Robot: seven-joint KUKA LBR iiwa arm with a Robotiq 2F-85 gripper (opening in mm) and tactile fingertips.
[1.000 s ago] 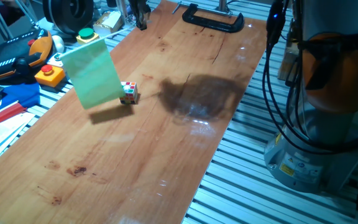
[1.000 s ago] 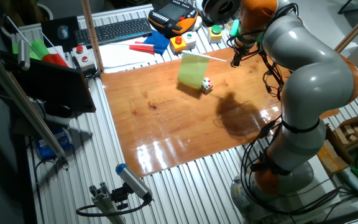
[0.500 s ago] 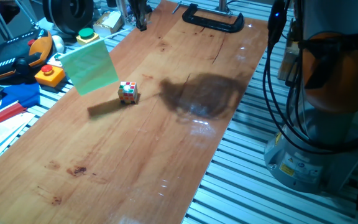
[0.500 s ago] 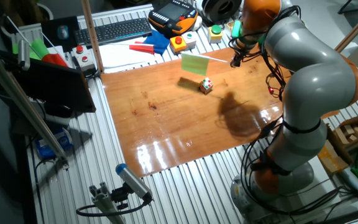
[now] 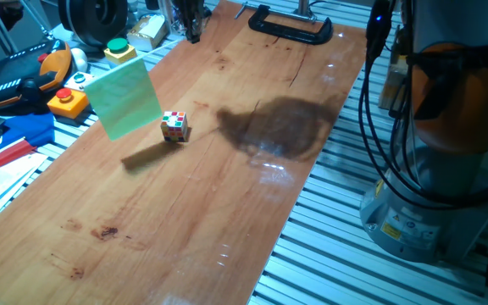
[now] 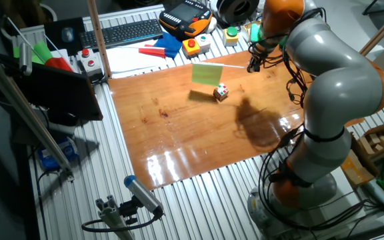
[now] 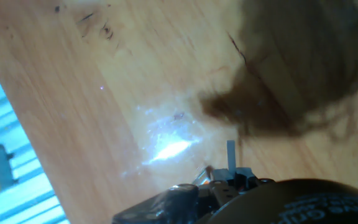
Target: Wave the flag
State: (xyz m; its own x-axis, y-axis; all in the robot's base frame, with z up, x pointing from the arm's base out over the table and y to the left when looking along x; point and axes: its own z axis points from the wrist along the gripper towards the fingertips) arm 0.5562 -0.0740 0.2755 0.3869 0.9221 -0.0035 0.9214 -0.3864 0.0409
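Currently the gripper (image 6: 251, 65) holds the flag (image 5: 124, 100) by its stick, jaws clamped, above the table (image 5: 227, 186). Swing it clear of the puzzle cube (image 5: 174, 126).

Wooden bench (image 5: 185, 212) top lying over a ribbed aluminium frame (image 6: 199, 200), overhead light glaring off the varnish (image 5: 269, 169). A black clamp (image 5: 291, 25) is gripping the far edge. Keyboard (image 6: 129, 30) and orange button box (image 5: 66, 102) are sitting along one side.
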